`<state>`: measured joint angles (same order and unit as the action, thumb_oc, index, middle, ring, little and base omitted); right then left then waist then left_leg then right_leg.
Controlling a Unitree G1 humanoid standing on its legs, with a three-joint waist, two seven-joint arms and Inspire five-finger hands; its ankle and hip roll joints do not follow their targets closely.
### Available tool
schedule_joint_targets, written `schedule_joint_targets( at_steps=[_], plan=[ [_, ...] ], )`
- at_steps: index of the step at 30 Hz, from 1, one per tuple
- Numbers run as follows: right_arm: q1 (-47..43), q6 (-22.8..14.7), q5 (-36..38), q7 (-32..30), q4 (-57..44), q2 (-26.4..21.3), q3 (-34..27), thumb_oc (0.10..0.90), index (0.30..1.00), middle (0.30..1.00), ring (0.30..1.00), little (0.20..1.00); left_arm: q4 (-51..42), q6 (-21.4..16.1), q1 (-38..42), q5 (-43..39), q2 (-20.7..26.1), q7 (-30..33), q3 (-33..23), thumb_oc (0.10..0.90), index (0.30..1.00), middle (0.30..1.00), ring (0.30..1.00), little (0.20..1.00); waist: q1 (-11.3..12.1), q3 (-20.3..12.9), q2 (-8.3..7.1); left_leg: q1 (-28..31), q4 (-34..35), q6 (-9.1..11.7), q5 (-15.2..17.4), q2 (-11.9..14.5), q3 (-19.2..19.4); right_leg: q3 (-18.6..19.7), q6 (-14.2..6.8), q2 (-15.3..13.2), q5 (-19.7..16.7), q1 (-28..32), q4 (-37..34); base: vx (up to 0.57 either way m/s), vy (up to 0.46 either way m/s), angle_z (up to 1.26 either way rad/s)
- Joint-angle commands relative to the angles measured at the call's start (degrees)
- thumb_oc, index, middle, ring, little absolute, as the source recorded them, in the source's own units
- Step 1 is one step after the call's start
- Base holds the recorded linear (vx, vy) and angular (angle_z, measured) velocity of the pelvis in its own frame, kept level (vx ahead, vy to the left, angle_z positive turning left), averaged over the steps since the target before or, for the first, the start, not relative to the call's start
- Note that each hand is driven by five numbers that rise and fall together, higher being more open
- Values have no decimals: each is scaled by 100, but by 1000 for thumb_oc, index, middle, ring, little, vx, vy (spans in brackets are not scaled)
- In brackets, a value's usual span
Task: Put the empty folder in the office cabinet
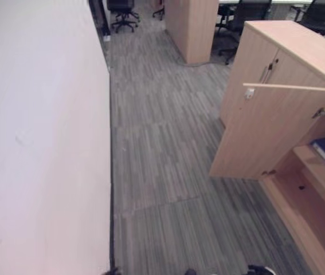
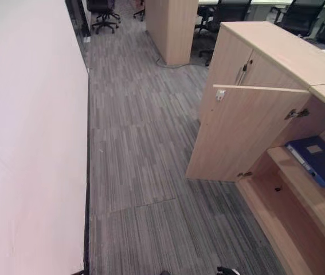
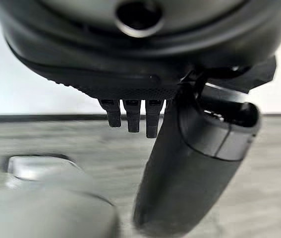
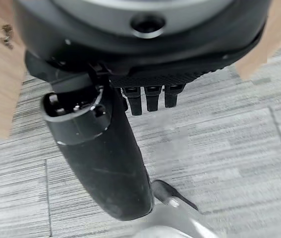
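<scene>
Blue folder (image 2: pixel 318 158) flat on open cabinet (image 2: pixel 248 132) shelf, well apart from both hands' straight, empty fingers (image 4: pixel 152 98).

- Light wooden office cabinet (image 2: pixel 277 51): open door (image 2: pixel 242 134) swung out over grey striped carpet floor (image 2: pixel 145 160).
- Middle shelf (image 2: pixel 311 192): blue folder (image 2: pixel 317 160) lying flat at back; front bare.
- White wall (image 2: pixel 24 143) bounds floor's left.

light: soft, even, indoor | wall (image 1: pixel 42 143): bright, washed pale at 9 o'clock | wrist views: floor (image 3: pixel 81 144) blurry behind hands
</scene>
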<state>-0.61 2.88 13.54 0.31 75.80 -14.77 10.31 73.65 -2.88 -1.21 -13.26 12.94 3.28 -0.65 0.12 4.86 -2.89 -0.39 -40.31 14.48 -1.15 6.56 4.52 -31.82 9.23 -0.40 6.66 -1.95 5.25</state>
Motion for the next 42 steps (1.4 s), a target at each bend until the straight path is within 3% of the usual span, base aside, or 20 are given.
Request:
schedule_joint_targets(
  at_steps=[1, 2, 4, 5, 6, 8, 9, 10, 13, 16, 18, 24, 35, 37, 38, 39, 40, 41, 42],
  plan=[
    [-277, 74, 16, -92, 402, -208, -222, 800, 900, 900, 900, 900, 66, 22, -357, -200, -59, 137, 147, 800, 900, 900, 900, 900, 355, 533, 21, -252, 1058, -908, 77, 253, 451, 490, -1003, -699, -445, 353, -114, 211, 14, -81],
    [-268, 76, 22, -79, 385, -205, -232, 800, 900, 900, 900, 900, 93, 36, -380, -194, -58, 128, 130, 800, 900, 900, 900, 900, 414, 552, -60, -459, 1320, -1058, 77, 207, 555, 527, -1024, -817, -560, 372, -161, 341, 109, -86],
    [-259, 63, 46, -47, 314, -191, -137, 800, 900, 900, 900, 900, 225, 64, -456, -185, -50, 117, 113, 800, 900, 900, 900, 900, 578, 567, -81, -970, 2255, -1039, 25, 103, 196, 975, -1113, -791, -496, 619, -295, 287, 178, -115],
    [-266, 44, 41, -60, 289, -187, -97, 800, 900, 900, 900, 900, 268, 67, -449, -169, -43, 103, 139, 800, 900, 900, 900, 900, 656, 577, -28, -1063, 2822, -955, -228, 26, -143, 1171, -1154, -710, -471, 738, -350, 491, 227, -167],
    [-297, 5, 27, -90, 263, -202, -44, 800, 900, 900, 900, 900, 331, 47, -378, -169, -40, 91, 235, 800, 900, 900, 900, 900, 821, 630, 110, -1267, 3808, -782, -862, -54, -959, 1677, -1208, -560, -358, 1028, -397, 464, 208, -157],
    [-274, -9, 9, -74, 260, -209, -33, 800, 900, 900, 900, 900, 363, 40, -370, -193, -61, 62, 248, 800, 900, 900, 900, 900, 869, 619, 188, -1186, 4009, -758, -868, -205, -1487, 2044, -1227, -469, -324, 1040, -364, 256, 113, -112],
    [-275, -9, 9, -74, 259, -211, -35, 800, 900, 900, 900, 900, 363, 40, -368, -193, -62, 62, 250, 800, 900, 900, 900, 900, 870, 612, 196, -1201, 4009, -761, -878, -201, -1490, 2044, -1229, -463, -341, 1029, -372, 102, 72, -188],
    [-231, -25, -17, -53, 260, -209, -22, 800, 900, 900, 900, 900, 379, 26, -387, -202, -95, 62, 228, 800, 900, 900, 900, 900, 877, 578, 250, -1095, 4059, -725, -825, -265, -1755, 2208, -1248, -421, -344, 1006, -380, 152, 180, -207],
    [-163, -15, -54, -39, 280, -200, -69, 800, 900, 900, 900, 900, 377, 12, -432, -134, -121, 51, 273, 800, 900, 900, 900, 900, 765, 475, 277, -918, 3980, -724, -697, -294, -1702, 2392, -1368, -564, -350, 990, -382, 147, 175, -123],
    [-142, 26, -86, -3, 291, -147, -69, 800, 900, 900, 900, 900, 356, 18, -437, -74, -84, 39, 280, 800, 900, 900, 900, 900, 689, 363, 235, -684, 4114, -872, -568, -342, -1390, 2608, -1507, -772, -445, 919, -376, 165, 212, -43],
    [-220, 52, -89, -1, 266, -112, -57, 800, 900, 900, 900, 900, 293, 12, -418, -57, -21, 45, 247, 800, 900, 900, 900, 900, 651, 299, 208, -450, 4258, -1099, -428, -478, -1071, 2801, -1663, -986, -551, 781, -331, 132, 215, -68],
    [-331, 45, 21, 4, 82, -82, -145, 800, 900, 900, 900, 900, 234, 24, -411, 57, 53, 32, 231, 800, 900, 900, 900, 900, 524, 242, 263, -153, 4457, -1322, -212, -770, -565, 2943, -1916, -1371, -745, 514, -184, 67, 166, -50],
    [-348, 38, 44, -6, -35, -35, -184, 800, 900, 900, 900, 900, 144, 25, -408, 168, 115, 2, 228, 800, 900, 900, 900, 900, 398, 386, 278, 11, 4531, -1477, -32, -968, -173, 2800, -2082, -1677, -1178, 213, -78, 8, 87, -38],
    [-373, 8, 7, -3, -103, -45, -159, 800, 900, 900, 900, 900, 197, 81, -505, 242, 130, -35, 139, 800, 900, 900, 900, 900, 524, 511, 275, 145, 4531, -1539, 147, -987, 90, 2208, -2055, -2019, -1549, -153, 647, -5, 115, -33],
    [-373, 9, 7, -4, -105, -45, -158, 800, 900, 900, 900, 900, 198, 81, -505, 243, 131, -35, 138, 800, 900, 900, 900, 900, 526, 515, 271, 149, 4531, -1542, 149, -993, 94, 2215, -2059, -2026, -1543, -157, 658, 55, 38, -66],
    [-433, -5, -10, -4, -191, -32, -74, 800, 900, 900, 900, 900, 232, 114, -557, 280, 159, 2, 103, 800, 900, 900, 900, 900, 626, 562, 197, 291, 4531, -1487, 287, -932, 413, 1297, -2068, -2415, -1861, -273, 838, 58, 7, -96],
    [-430, -3, -10, -5, -194, -31, -72, 800, 900, 900, 900, 900, 231, 115, -560, 281, 160, 2, 101, 800, 900, 900, 900, 900, 610, 593, 199, 332, 4531, -1489, 305, -937, 396, 1283, -2081, -2425, -1840, -228, 853, 163, -65, -134],
    [-549, -5, -68, -3, -299, -43, 59, 800, 900, 900, 900, 900, 215, 125, -557, 237, 198, 29, 62, 800, 900, 900, 900, 900, 620, 632, 159, 454, 4531, -1421, 459, -777, 601, 781, -2178, -2355, -1814, -409, 731, 111, -70, -107],
    [-551, -4, -68, -4, -299, -43, 60, 800, 900, 900, 900, 900, 216, 125, -555, 237, 198, 29, 60, 800, 900, 900, 900, 900, 620, 631, 163, 453, 4531, -1417, 459, -769, 601, 777, -2174, -2346, -1816, -406, 724, 165, -163, -92]
  ],
)
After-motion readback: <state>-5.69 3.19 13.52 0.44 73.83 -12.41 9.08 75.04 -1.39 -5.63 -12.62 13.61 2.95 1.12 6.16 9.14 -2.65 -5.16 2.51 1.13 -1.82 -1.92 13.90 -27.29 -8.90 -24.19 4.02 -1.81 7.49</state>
